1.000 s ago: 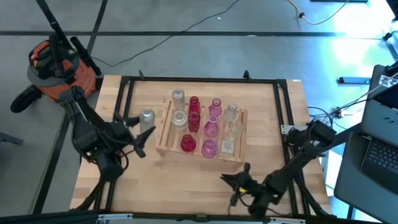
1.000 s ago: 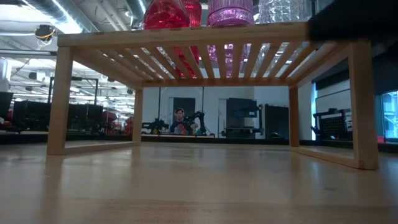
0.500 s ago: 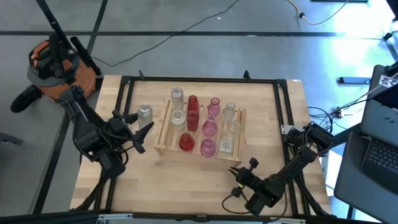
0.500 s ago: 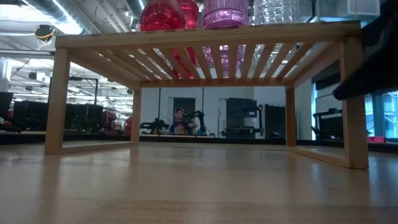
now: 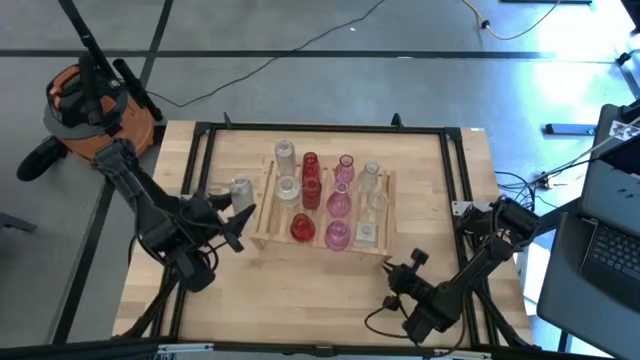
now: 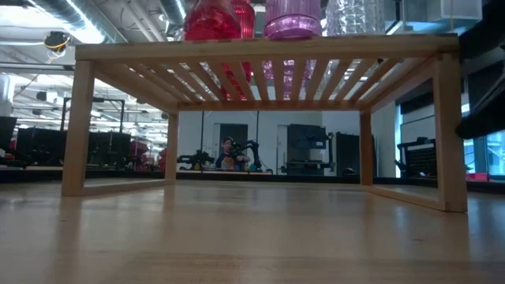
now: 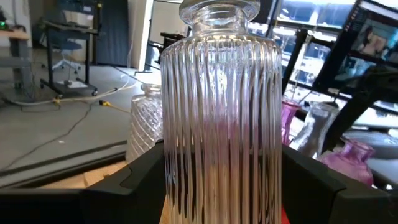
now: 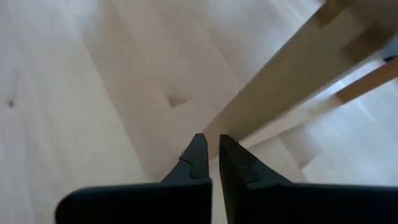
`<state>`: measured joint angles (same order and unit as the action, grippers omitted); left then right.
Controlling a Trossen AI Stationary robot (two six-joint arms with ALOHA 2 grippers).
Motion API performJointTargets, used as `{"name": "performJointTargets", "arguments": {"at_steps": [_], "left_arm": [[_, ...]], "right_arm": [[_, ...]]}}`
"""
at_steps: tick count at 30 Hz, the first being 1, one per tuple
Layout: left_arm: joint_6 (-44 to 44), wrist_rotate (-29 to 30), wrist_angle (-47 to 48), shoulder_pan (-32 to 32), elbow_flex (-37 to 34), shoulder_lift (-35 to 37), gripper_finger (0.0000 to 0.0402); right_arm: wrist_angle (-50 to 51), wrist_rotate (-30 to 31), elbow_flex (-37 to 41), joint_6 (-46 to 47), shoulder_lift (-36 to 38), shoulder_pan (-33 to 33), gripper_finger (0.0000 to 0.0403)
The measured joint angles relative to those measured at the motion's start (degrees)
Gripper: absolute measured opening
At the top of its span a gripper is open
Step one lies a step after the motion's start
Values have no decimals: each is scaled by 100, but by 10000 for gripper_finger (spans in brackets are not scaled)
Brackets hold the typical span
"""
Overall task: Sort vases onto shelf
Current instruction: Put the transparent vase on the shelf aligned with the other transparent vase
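Note:
The shelf (image 5: pixel 322 243) of pale slats stands mid-table on its legs and carries several clear, red and pink vases, such as a red vase (image 5: pixel 301 229). In the low view the shelf's top (image 6: pixel 260 49) shows with vase bases (image 6: pixel 292 17) on it. My left gripper (image 5: pixel 238 205), just left of the shelf, is shut on a clear ribbed vase (image 5: pixel 241 187), also in the left wrist view (image 7: pixel 221 112). My right gripper (image 5: pixel 408 268) is shut and empty by the shelf's near right corner; in its wrist view the gripper (image 8: pixel 209 155) points at a shelf leg (image 8: pixel 280 81). My left gripper pinches the ribbed vase's cylindrical body (image 7: pixel 186 186) between its two fingers (image 7: pixel 140 180), one on each side, low on the body. The fingers come level from the table's left side. The vase stands upright in the hold; its base is hidden below the frame.
A black metal frame (image 5: pixel 205 150) runs along the table's edges. An orange and grey vacuum (image 5: pixel 90 105) sits off the far left corner, a laptop (image 5: pixel 605 240) off the right. Bare tabletop (image 5: pixel 300 300) lies near the shelf's front.
My right gripper has drawn away toward the table's right edge and slightly far, staying shut. My left gripper has edged with the ribbed vase toward the shelf. The shelf has shifted a little in the low view.

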<state>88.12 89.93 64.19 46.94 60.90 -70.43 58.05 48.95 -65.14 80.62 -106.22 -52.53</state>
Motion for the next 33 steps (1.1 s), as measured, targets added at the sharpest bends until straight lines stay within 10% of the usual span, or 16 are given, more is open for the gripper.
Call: {"name": "performJointTargets", "arguments": {"at_steps": [33], "left_arm": [[205, 182, -982, -901, -170, -2369, 238]], "right_arm": [[1380, -1112, 2, 50, 2350, -1585, 0]]}}
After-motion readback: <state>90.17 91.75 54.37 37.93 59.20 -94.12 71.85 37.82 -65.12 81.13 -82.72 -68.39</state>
